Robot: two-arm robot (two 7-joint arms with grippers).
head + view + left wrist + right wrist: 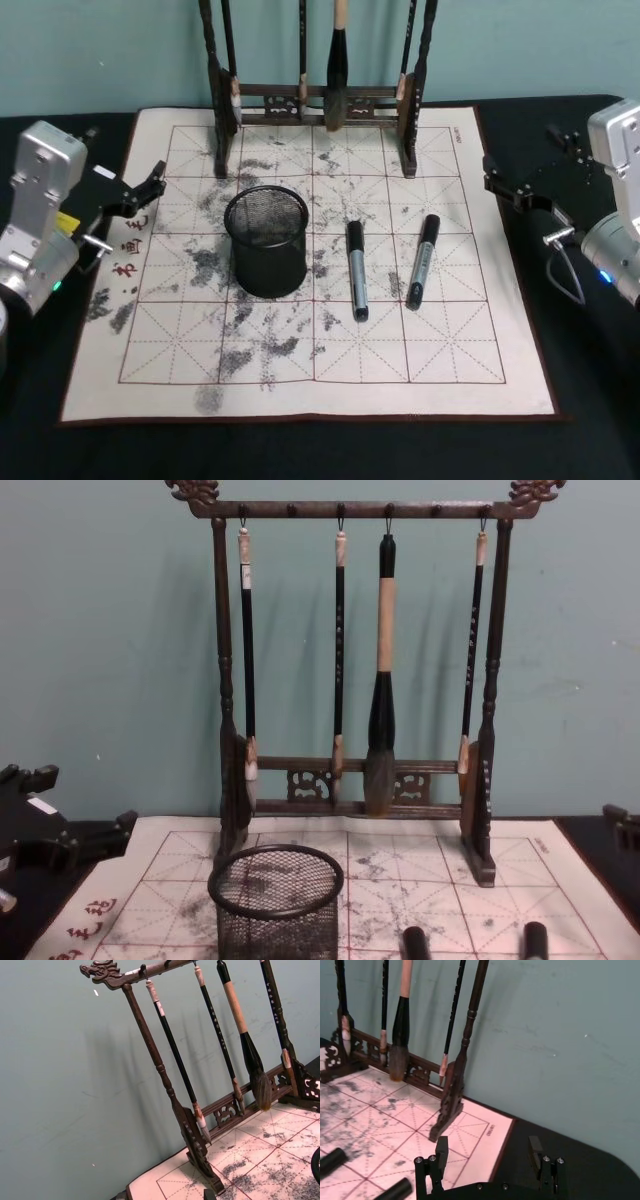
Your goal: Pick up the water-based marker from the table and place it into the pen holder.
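- Right wrist view: I see the right claw (488,1149) with its jaws wide apart and holding nothing, over the right side of the table (585,400).
- The left claw (85,802) hangs at the left edge of the mat (440,350), also spread and empty.
- One marker (356,270) and a second marker (422,262) lie on the mat, right of the pen holder (266,255) and not touching it.

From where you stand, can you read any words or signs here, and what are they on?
Nothing reads clearly.
Red characters on the mat, left border: too blurred to read.
Small print at its far right corner: too small.
Pale lettering down the hanging brushes: too small.
Left marker and right marker: no legible text.
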